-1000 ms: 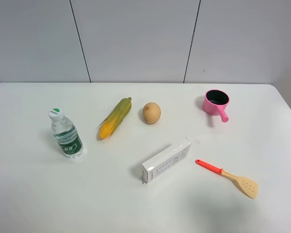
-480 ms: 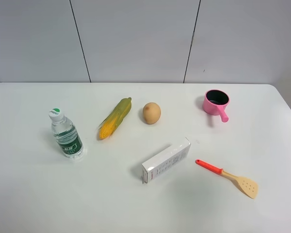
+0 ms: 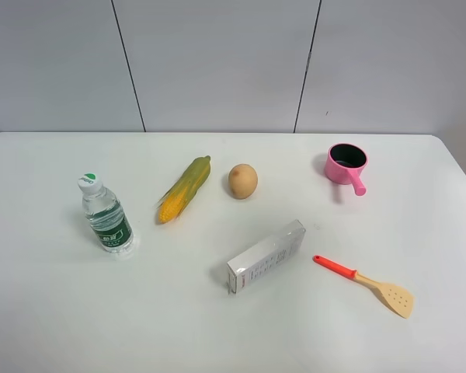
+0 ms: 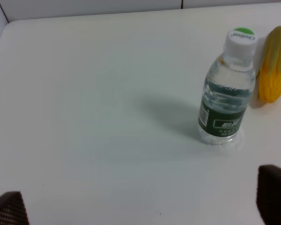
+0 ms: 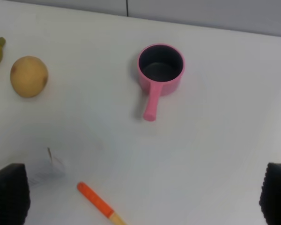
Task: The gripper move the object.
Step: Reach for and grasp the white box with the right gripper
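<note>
The long white carton (image 3: 266,256) lies on its side on the white table (image 3: 54,311), in front of the egg and left of the spatula. Only its faint near corner (image 5: 47,166) shows in the right wrist view. Neither gripper touches it. My left gripper (image 4: 141,206) is open and empty, with its black fingertips (image 4: 9,210) at the frame's lower corners, hovering near the water bottle. My right gripper (image 5: 143,197) is open and empty, hovering near the pink pot. Neither arm shows over the table in the exterior high view.
A clear water bottle (image 3: 106,214) stands at the left. A corn cob (image 3: 184,189) and a brown egg (image 3: 242,180) lie behind the carton. A pink pot (image 3: 346,165) sits at the back right. An orange-handled spatula (image 3: 363,284) lies right of the carton.
No object on the table has moved. The carton's top face looks greyer now, and a small dark shape has appeared at the right edge of the exterior high view.
</note>
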{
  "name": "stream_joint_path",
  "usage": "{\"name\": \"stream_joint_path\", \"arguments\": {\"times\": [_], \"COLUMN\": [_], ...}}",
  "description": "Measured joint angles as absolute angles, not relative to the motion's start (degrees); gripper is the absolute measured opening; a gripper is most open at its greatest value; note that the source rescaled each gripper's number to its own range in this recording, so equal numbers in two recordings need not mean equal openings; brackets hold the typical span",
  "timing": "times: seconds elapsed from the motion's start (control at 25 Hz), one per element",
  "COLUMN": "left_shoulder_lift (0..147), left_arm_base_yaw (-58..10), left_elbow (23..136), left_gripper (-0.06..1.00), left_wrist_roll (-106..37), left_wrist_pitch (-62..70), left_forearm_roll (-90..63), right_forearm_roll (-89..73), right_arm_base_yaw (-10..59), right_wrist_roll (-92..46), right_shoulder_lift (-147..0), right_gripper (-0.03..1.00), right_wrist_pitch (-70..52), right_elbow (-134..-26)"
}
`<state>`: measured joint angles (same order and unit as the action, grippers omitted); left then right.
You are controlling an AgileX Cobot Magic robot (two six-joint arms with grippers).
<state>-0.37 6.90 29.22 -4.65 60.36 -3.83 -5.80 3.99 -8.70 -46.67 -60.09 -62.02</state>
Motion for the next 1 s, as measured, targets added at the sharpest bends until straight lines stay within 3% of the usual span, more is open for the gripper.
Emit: {"name": "stream_joint_path", "arguments": {"times": [0.48,1.0], "left_shoulder_lift": [-0.37,-0.37], "left_arm_base_yaw": [6.90,6.90], "left_elbow": [29.22,29.22], "left_gripper": [1.00,1.00], "left_wrist_roll": [-4.65,-4.65], "left_wrist_pitch": [60.36,60.36], "left_forearm_roll": [-3.83,-3.83], "right_forearm_roll": [-10.93,-8.07], "right_arm_base_yaw": [6.07,21.20], "right_wrist_roll": [-21.38,-26.75], "right_shoulder_lift": [-66.42,-78.41], "right_gripper": [1.00,1.00], "right_wrist_pitch": [-58.11,-50.55], "right_elbow": [-71.11,-74.54]}}
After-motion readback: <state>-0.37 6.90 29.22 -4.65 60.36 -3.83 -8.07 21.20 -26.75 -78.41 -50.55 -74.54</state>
